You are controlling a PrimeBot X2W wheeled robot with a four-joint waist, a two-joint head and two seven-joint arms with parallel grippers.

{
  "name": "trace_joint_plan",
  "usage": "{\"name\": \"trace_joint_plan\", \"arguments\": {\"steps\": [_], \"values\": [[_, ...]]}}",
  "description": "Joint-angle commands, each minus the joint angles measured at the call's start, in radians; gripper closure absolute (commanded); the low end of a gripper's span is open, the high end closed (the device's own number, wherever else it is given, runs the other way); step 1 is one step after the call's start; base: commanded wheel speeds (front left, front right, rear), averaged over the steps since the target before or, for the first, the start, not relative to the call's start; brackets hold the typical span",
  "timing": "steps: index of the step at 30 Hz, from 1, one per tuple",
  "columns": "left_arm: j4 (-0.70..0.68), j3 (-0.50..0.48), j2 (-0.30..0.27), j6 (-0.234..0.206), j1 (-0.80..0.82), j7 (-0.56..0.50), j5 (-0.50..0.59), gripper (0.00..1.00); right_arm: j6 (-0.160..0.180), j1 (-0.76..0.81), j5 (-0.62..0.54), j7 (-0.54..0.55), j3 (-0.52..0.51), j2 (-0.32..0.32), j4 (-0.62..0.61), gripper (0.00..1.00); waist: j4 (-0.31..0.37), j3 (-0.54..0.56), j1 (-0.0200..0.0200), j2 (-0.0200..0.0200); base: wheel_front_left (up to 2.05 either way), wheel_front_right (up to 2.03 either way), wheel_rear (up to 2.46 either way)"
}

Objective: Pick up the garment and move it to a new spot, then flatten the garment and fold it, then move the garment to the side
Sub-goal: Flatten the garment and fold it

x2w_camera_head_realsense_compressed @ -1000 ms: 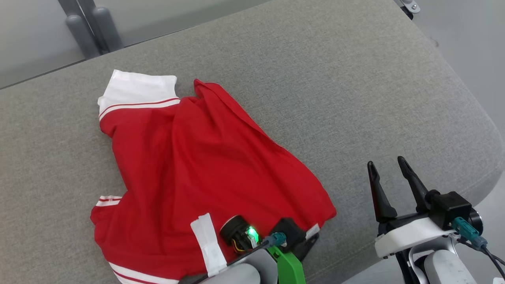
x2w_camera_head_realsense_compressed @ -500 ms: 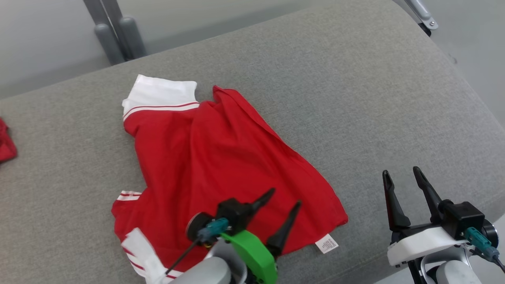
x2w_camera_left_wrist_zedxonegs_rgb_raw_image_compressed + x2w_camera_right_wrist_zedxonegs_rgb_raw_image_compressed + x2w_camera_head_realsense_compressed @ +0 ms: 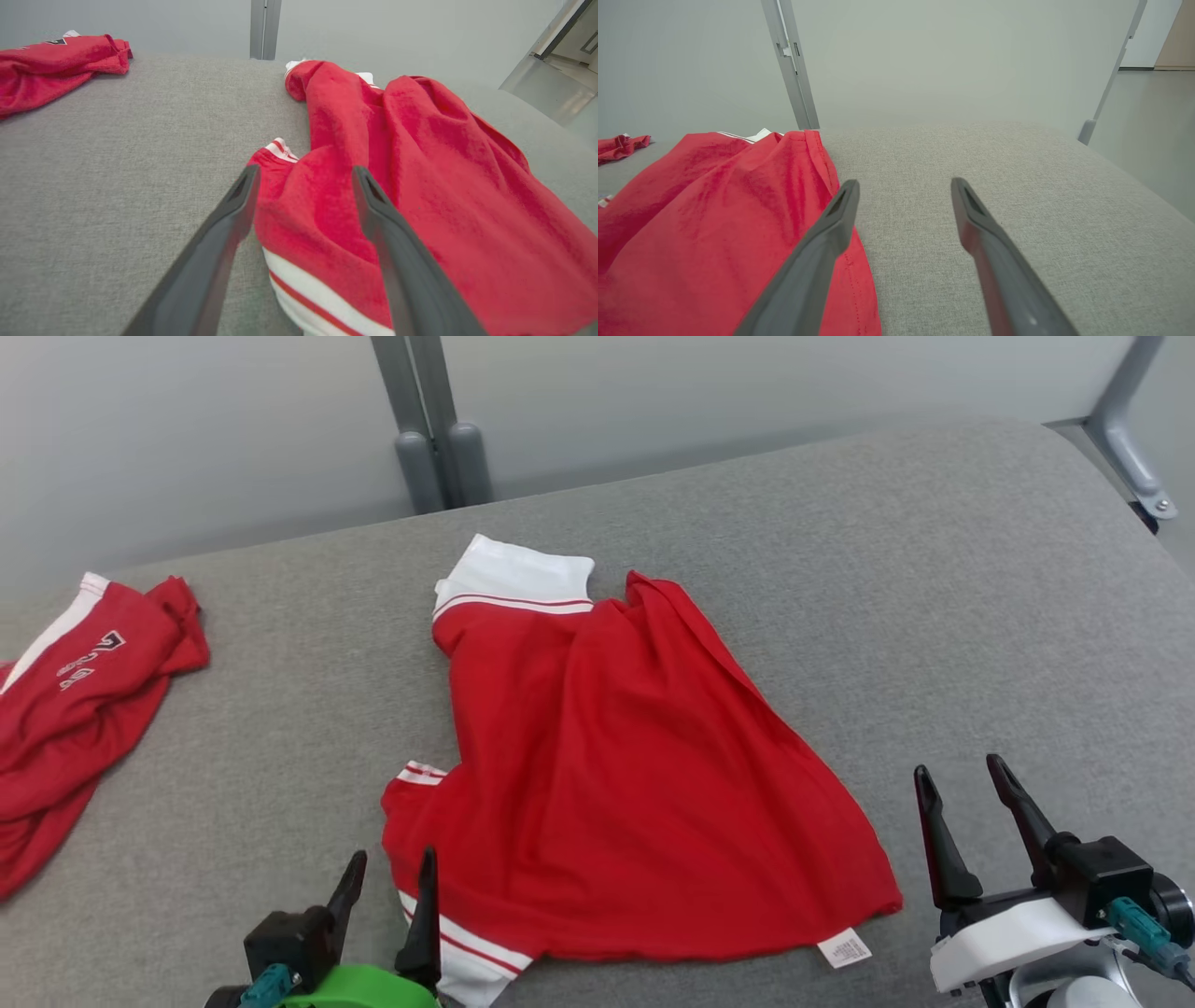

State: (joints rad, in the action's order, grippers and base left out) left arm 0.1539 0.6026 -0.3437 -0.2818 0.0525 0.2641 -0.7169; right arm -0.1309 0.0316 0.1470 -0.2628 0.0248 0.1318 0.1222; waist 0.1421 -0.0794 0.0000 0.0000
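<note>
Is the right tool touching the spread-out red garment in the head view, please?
No: the right tool stands open over bare grey cushion, apart from the red garment.

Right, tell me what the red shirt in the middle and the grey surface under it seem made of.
Red shirt with white striped collar and cuffs: thin, matte knit, likely a synthetic sports fabric; it drapes in soft folds and shows a fine texture. Grey padded surface: coarse woven upholstery cloth, matte, with heathered weave and rounded edges.

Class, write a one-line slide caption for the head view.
Red shirt lies rumpled on a grey cushion; the open left gripper by its striped corner, the open right gripper apart.
</note>
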Motion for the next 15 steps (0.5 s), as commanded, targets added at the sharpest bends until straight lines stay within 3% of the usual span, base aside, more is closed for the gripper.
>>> {"name": "trace_joint_plan", "arguments": {"steps": [1,5,10,15], "values": [[0.019,-0.002,-0.001,0.018,-0.005,0.0,0.008,0.0,0.0,0.002,-0.005,-0.003,0.004,0.003,0.001,0.0,-0.04,0.021,0.0,0.0,0.0,0.0,0.0],[0.095,0.006,0.013,0.056,0.017,-0.046,-0.039,0.0,0.0,-0.006,-0.004,-0.003,0.016,0.002,0.006,0.0,-0.039,0.023,0.0,0.0,0.0,0.0,0.0],[0.158,-0.045,0.014,0.045,0.014,-0.081,-0.107,0.0,0.0,-0.005,0.003,-0.003,0.029,-0.004,0.01,0.0,-0.008,0.019,0.0,0.0,0.0,0.0,0.0],[0.129,-0.058,0.024,0.133,-0.026,-0.128,-0.201,0.0,0.0,0.016,0.006,-0.003,0.012,-0.003,0.012,0.0,0.011,0.008,0.0,0.0,0.0,0.0,0.0]]}}
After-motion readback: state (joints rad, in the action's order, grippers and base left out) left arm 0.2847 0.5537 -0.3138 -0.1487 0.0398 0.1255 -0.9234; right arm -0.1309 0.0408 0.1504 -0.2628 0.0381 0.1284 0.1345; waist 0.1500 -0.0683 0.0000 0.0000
